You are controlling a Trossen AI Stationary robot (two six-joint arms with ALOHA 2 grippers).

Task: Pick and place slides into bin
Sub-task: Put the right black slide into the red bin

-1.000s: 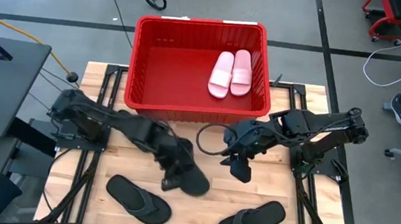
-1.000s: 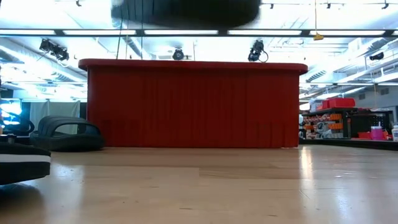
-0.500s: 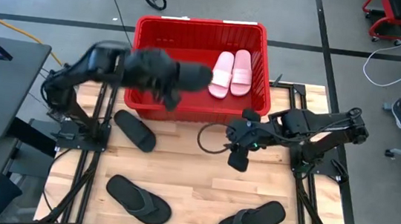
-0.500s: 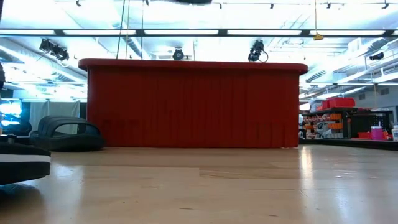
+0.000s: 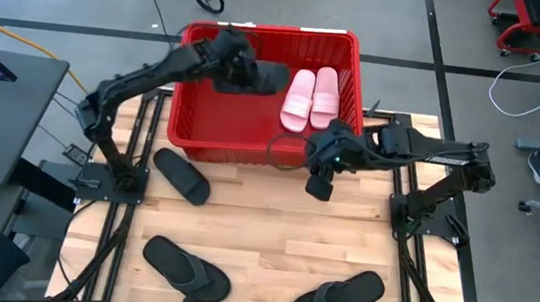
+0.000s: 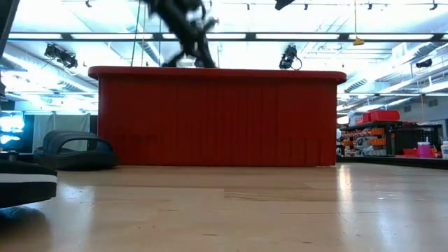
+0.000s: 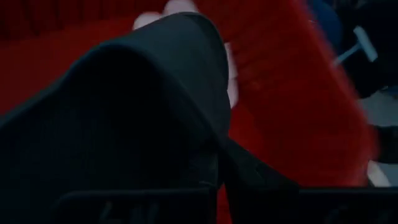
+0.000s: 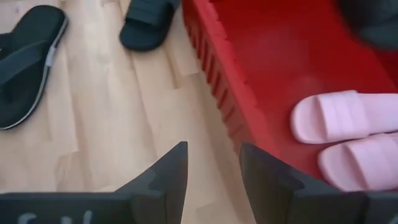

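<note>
Left pincer (image 5: 241, 72) over bin (image 5: 192, 128), clamped on black slide (image 5: 263, 76). Pink slides (image 5: 311, 97) lie inside bin, right side. Right pincer (image 5: 318, 184) part open, bare, above tabletop (image 5: 272, 232) just outside bin's front wall. Second black slide (image 5: 181, 176), two flip-flops (image 5: 187, 268) on tabletop

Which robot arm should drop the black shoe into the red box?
The left. Its gripper already holds a black slide above the bin; the right gripper is empty by the bin's front wall.
</note>
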